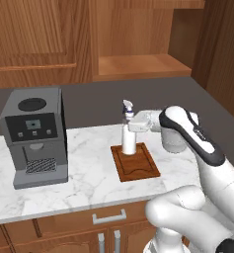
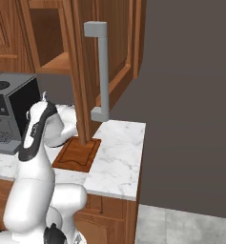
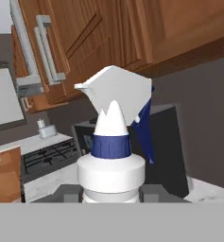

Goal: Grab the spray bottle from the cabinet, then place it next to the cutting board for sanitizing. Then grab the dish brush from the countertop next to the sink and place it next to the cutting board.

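My gripper [image 1: 133, 123] is shut on the spray bottle [image 1: 129, 137], a slim white bottle with a pale nozzle and a dark blue collar. The bottle stands upright over the back left part of the cutting board [image 1: 136, 163]; whether its base touches the board I cannot tell. In the hand view the spray bottle [image 3: 112, 142] rises close up between my two fingertips [image 3: 67, 192]. The cabinet [image 1: 138, 64] above has an open wooden shelf. The cutting board [image 2: 77, 155] lies on the white marble countertop [image 1: 89, 173]. The dish brush and the sink are out of view.
A grey coffee machine [image 1: 34, 136] stands on the counter's left part. The cabinet's open door [image 2: 112, 52] with a long grey handle [image 2: 101, 71] hangs over the board's right side. The counter ends at the right [image 2: 133, 162]. A stove [image 3: 47, 156] lies farther left.
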You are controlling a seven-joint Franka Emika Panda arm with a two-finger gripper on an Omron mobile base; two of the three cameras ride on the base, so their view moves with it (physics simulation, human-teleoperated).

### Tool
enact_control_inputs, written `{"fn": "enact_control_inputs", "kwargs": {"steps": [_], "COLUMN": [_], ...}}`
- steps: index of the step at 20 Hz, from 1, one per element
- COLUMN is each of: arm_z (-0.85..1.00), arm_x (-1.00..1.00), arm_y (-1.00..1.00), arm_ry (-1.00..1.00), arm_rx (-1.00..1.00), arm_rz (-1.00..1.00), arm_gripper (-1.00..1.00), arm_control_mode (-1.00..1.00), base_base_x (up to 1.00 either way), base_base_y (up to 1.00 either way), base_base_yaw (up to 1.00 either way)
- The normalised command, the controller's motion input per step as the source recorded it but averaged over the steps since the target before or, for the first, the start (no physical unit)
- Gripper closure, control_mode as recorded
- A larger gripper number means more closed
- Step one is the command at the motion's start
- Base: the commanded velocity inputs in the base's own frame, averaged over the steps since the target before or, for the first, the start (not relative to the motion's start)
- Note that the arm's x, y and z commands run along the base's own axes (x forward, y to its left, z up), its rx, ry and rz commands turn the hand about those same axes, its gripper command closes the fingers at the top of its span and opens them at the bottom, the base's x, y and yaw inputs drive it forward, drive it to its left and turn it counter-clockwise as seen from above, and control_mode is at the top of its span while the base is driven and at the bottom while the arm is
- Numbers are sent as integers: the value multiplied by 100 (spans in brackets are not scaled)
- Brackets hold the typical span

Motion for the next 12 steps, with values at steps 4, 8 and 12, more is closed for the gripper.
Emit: {"fn": "enact_control_inputs", "kwargs": {"steps": [4,8,12], "arm_z": [-16,-4,-10], "arm_x": [28,8,12], "arm_y": [25,29,21], "arm_ry": [-3,0,0], "arm_rx": [4,-2,-7], "arm_rz": [18,5,1], "arm_gripper": [100,100,100], "arm_control_mode": [-100,-100,-100], "base_base_x": [0,0,0], "base_base_y": [0,0,0], "base_base_yaw": [0,0,0]}}
